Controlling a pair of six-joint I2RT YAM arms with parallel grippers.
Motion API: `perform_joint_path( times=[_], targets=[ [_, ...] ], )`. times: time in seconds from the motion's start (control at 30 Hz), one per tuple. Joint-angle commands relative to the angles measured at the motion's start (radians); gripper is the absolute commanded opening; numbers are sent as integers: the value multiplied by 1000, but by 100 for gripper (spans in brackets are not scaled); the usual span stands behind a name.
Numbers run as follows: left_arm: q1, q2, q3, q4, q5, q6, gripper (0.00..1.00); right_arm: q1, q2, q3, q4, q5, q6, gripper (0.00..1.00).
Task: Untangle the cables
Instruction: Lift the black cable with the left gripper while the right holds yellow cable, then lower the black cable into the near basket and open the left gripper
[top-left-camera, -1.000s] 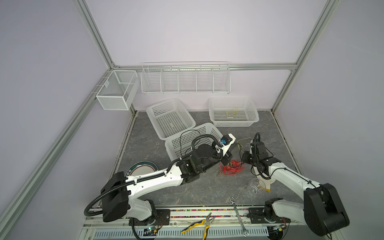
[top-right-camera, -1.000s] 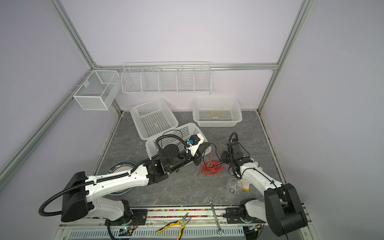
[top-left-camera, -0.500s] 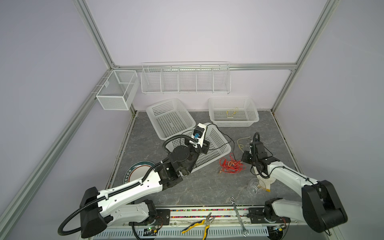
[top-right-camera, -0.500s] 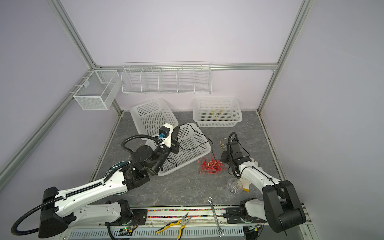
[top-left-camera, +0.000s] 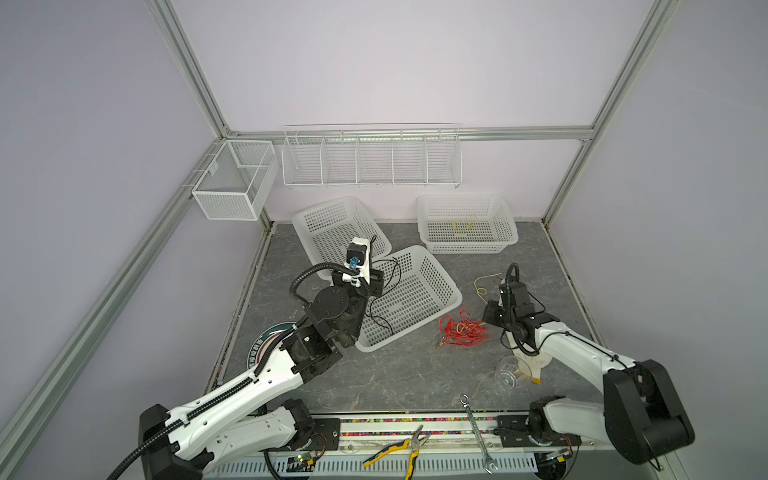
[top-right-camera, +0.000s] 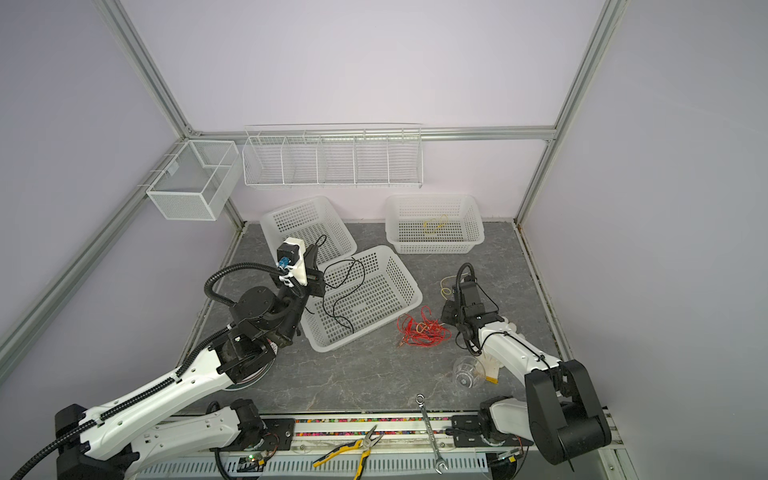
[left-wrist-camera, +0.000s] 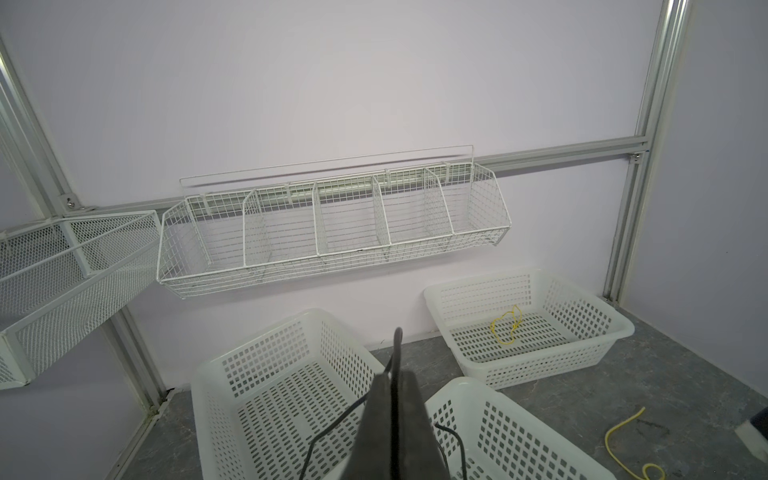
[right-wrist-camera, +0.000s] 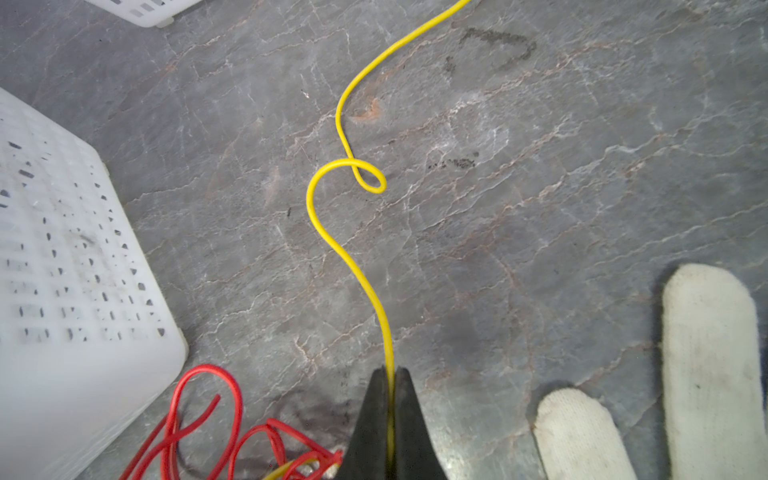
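Clamps the black cable (left-wrist-camera: 398, 345) in the left gripper (left-wrist-camera: 394, 375), pressed together, slack trailing over the middle basket (top-right-camera: 417, 297); pinches the yellow cable (right-wrist-camera: 309, 199) in the right gripper (right-wrist-camera: 390, 372), its loop lying ahead on the floor (right-wrist-camera: 540, 166); shows the red cable (right-wrist-camera: 203, 368) tangled just beside those tips.

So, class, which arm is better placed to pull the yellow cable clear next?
Right: the right gripper grips the yellow cable beside the red cables; the left gripper holds the black cable by the baskets.
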Motion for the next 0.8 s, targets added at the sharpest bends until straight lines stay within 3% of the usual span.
perform_joint_path(
  times=[0.0, 0.33, 0.5, 0.67, 0.77],
  targets=[
    [20, 20, -31, -53, -6, -77, 0, 6, 16, 23, -13, -19, -7, 6],
    [50, 234, -90, -66, 66, -226, 0, 8, -42, 43, -33, -53, -6, 6],
    [52, 363, -37, -172, 33, -317, 0, 13, -175, 11, 8, -77, -17, 6],
    [53, 421, -52, -150, 70, -347, 0, 13, -308, 6, -14, -72, -30, 7],
    [52, 453, -44, -162, 74, -356, 17, 14, -366, 15, -48, -75, -41, 7]
  ],
)
